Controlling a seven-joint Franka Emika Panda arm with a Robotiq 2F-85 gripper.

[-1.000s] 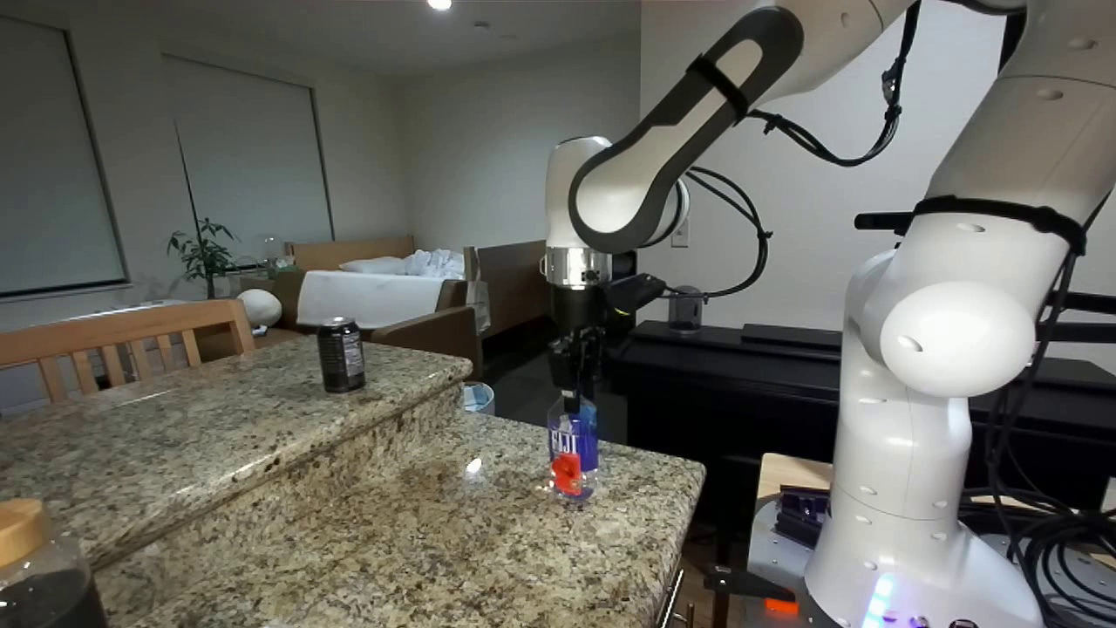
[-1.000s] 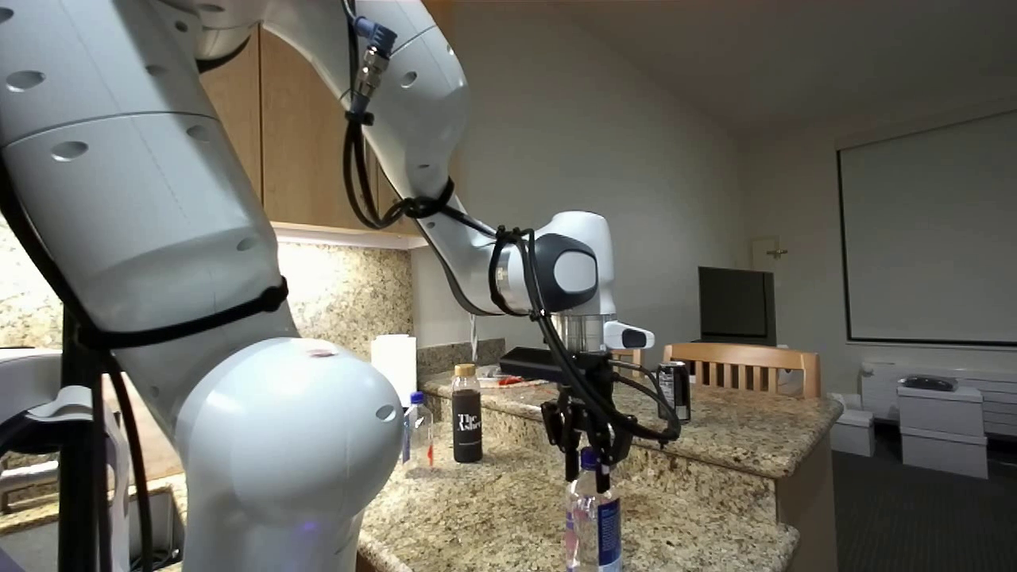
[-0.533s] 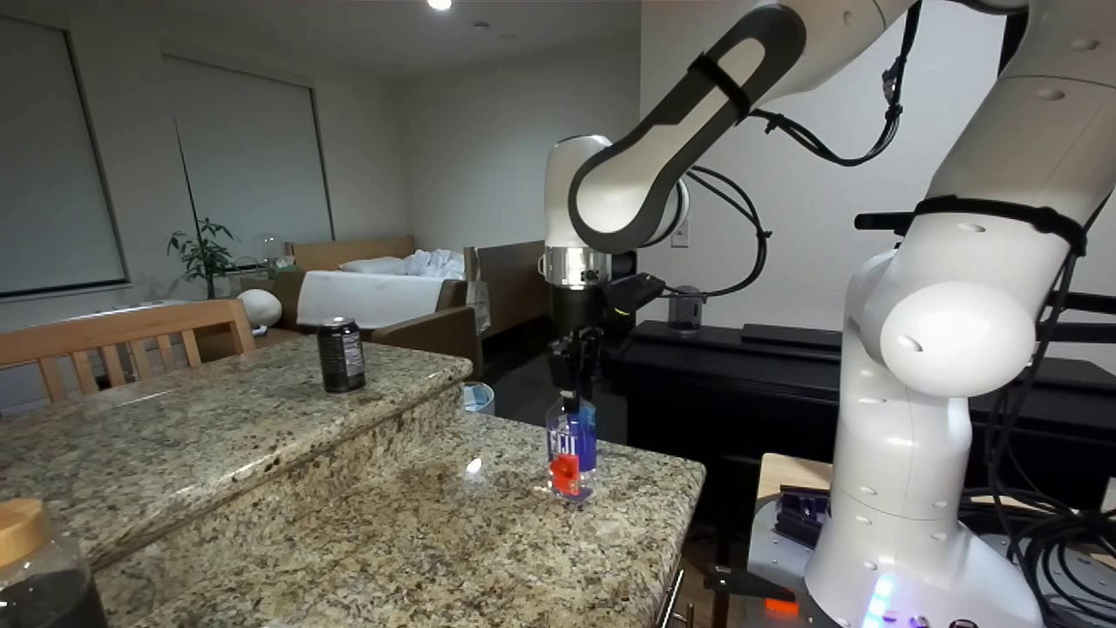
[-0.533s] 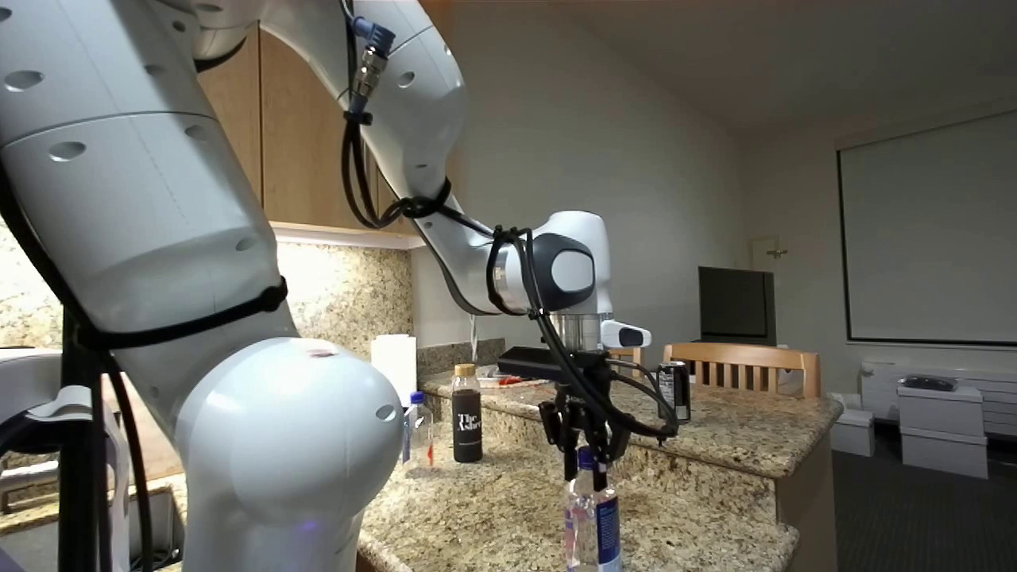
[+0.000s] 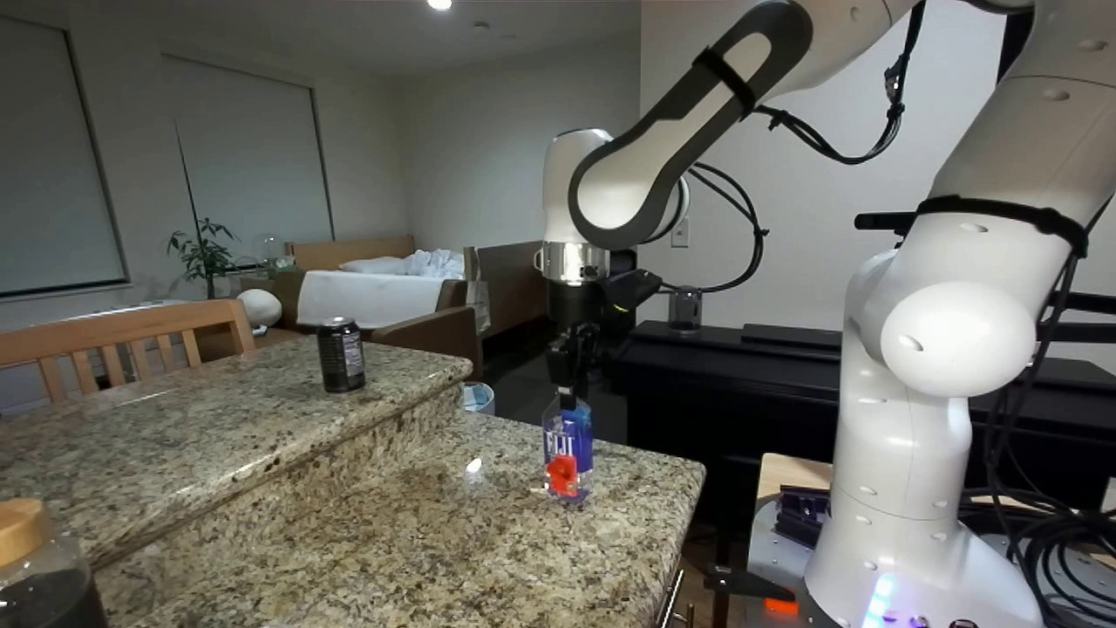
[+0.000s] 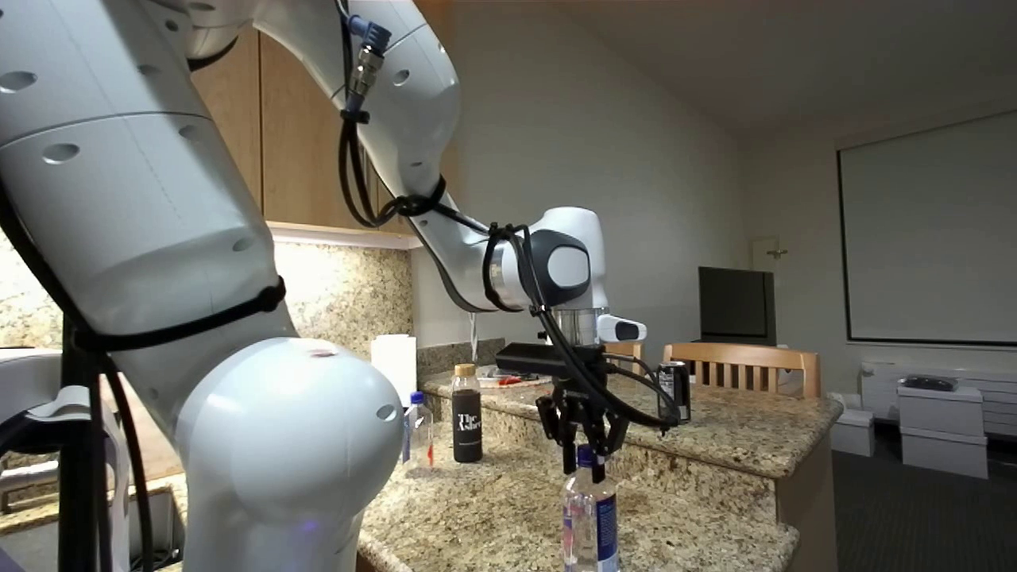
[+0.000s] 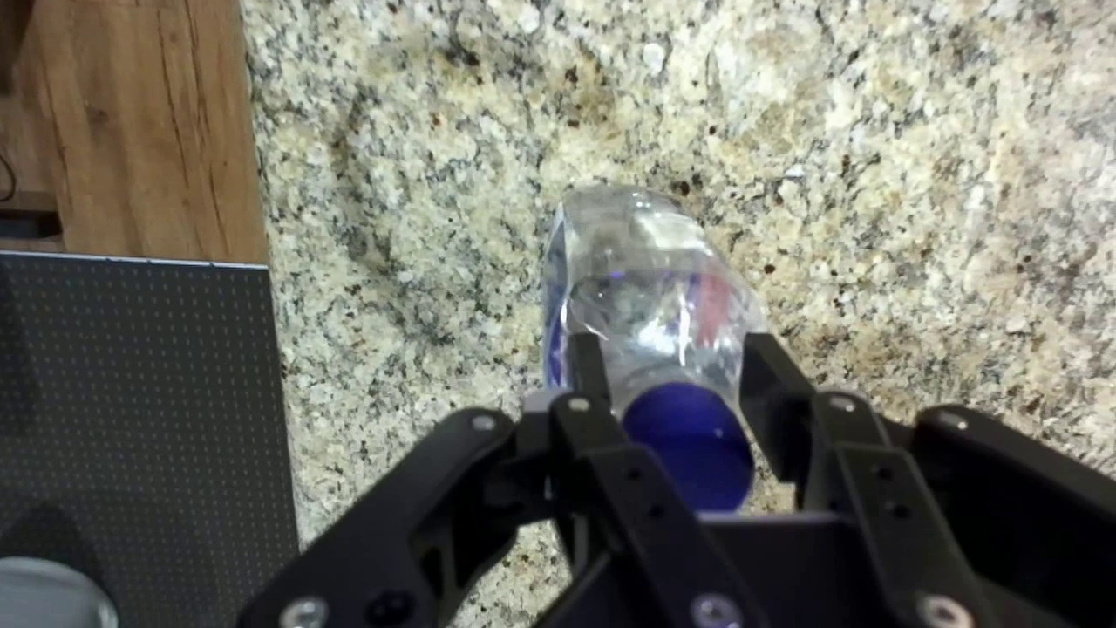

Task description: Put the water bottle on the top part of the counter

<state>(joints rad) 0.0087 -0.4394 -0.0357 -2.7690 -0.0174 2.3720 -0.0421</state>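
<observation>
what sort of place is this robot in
Most likely a home kitchen that opens onto a living or sleeping area: there is a two-tier granite counter, overhead wooden cabinets and, in the background, what looks like a bed.

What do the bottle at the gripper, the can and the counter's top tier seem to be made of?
Bottle: probably clear, glossy plastic; see-through walls with bright glints.
Can: likely aluminium with a dark printed finish; silvery rim on top.
Top tier: polished granite, or a look-alike; speckled beige-brown, shiny along its edge.
</observation>
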